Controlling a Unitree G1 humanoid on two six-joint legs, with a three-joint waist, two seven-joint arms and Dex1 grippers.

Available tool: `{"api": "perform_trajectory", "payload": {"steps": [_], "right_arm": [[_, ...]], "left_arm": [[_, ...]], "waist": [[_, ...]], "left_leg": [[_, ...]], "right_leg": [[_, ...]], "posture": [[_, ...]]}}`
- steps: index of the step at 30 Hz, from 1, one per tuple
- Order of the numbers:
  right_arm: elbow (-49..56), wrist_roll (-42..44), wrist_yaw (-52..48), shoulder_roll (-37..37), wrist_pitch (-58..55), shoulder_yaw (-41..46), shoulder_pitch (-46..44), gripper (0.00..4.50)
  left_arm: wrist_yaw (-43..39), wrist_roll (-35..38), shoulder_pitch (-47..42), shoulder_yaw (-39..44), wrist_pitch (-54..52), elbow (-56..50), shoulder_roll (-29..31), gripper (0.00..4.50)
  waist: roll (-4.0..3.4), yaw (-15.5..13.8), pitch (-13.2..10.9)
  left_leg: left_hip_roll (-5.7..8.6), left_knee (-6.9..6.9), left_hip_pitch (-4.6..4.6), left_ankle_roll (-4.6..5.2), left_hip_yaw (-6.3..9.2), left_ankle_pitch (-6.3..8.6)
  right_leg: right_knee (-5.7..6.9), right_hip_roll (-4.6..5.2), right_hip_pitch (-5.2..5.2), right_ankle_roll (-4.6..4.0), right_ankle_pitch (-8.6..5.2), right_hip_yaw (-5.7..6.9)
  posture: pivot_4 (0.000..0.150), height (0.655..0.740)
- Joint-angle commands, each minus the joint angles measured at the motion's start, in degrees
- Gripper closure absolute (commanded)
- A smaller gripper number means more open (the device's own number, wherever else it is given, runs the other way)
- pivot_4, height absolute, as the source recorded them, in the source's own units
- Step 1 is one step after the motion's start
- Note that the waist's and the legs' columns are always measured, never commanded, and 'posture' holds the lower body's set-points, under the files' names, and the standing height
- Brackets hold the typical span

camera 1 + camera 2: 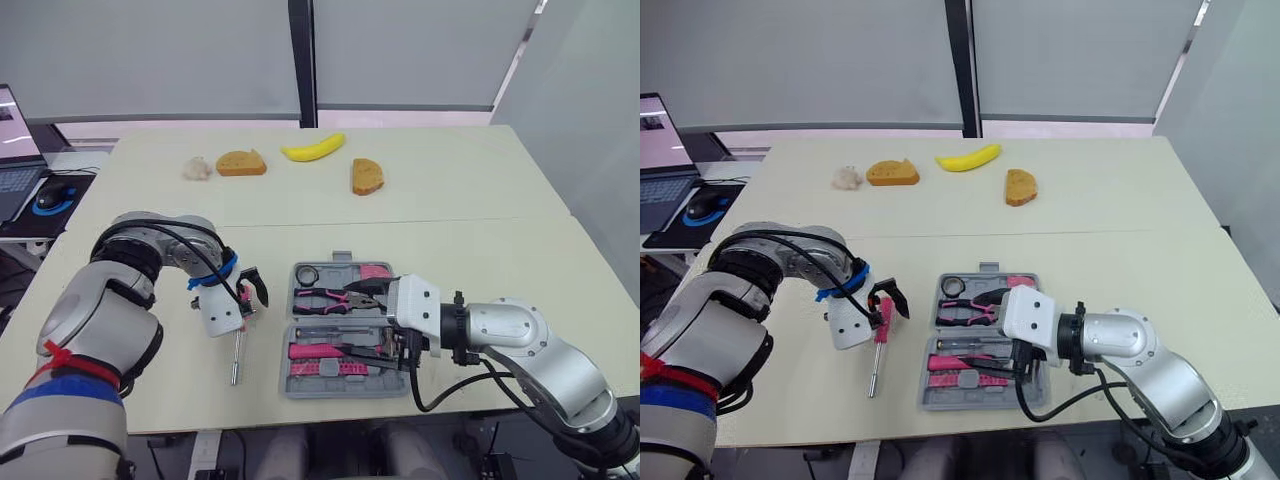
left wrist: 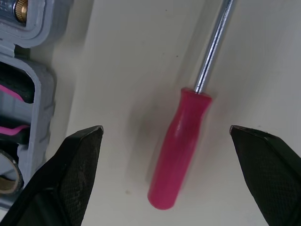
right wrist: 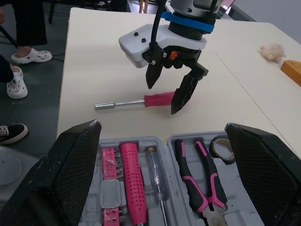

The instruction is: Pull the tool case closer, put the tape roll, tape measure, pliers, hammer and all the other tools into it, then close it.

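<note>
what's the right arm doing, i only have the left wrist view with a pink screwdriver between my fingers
observer: the right gripper hangs open at the right edge of the open grey plastic tool case.
operator: is anything in that case yet
observer: yes, pink-and-black pliers and a black tape roll lie in its far half.
</note>
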State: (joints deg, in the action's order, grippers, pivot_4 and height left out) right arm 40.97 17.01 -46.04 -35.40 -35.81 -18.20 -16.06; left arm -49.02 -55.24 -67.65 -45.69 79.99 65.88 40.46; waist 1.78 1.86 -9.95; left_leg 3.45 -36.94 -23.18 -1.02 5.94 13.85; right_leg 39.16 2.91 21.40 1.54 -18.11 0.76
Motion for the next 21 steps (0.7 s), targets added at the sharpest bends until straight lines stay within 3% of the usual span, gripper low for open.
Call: {"api": "perform_trajectory", "payload": {"steps": [1,6,12,21], "right_arm": [[3.0,0.9,0.8,-0.5,-0.6,1.2,0.4,0.00],[3.0,0.9,0.9,-0.7,-0.9,1.4,0.4,0.00],[2.3,0.8,0.6,-0.9,-0.5,1.6,-0.2,0.00],[1.6,0.6,0.4,-1.0,0.2,1.7,-0.7,0.00]], "left_arm": [[12.9,-9.3,-2.4,-5.8,-0.9,1.0,-0.6,0.42],[26.6,-18.0,-2.8,-13.4,-0.6,1.5,-0.5,1.85],[37.1,-22.7,-1.8,-18.4,0.6,1.5,-0.5,3.78],[43.4,-23.4,-5.1,-19.6,4.8,1.4,2.6,3.85]], "waist": [[0.02,-0.1,0.0],[0.04,-0.1,0.0],[0.05,-0.2,0.0],[0.13,-0.2,0.0]], "left_leg": [[0.00,0.00,-0.01,0.00,0.01,0.00],[0.01,-0.01,0.01,0.00,-0.04,0.00],[0.10,-0.01,0.20,0.00,-0.15,0.00],[0.10,-0.02,0.22,-0.01,-0.25,0.00]], "right_leg": [[0.00,0.00,0.00,0.01,-0.01,0.01],[0.04,0.01,0.00,0.03,-0.01,-0.01],[0.26,0.10,-0.10,0.18,-0.10,-0.08],[0.33,0.14,-0.05,0.19,-0.11,-0.12]], "posture": [[0.150,0.7361],[0.150,0.7361],[0.150,0.7361],[0.150,0.7361]]}}
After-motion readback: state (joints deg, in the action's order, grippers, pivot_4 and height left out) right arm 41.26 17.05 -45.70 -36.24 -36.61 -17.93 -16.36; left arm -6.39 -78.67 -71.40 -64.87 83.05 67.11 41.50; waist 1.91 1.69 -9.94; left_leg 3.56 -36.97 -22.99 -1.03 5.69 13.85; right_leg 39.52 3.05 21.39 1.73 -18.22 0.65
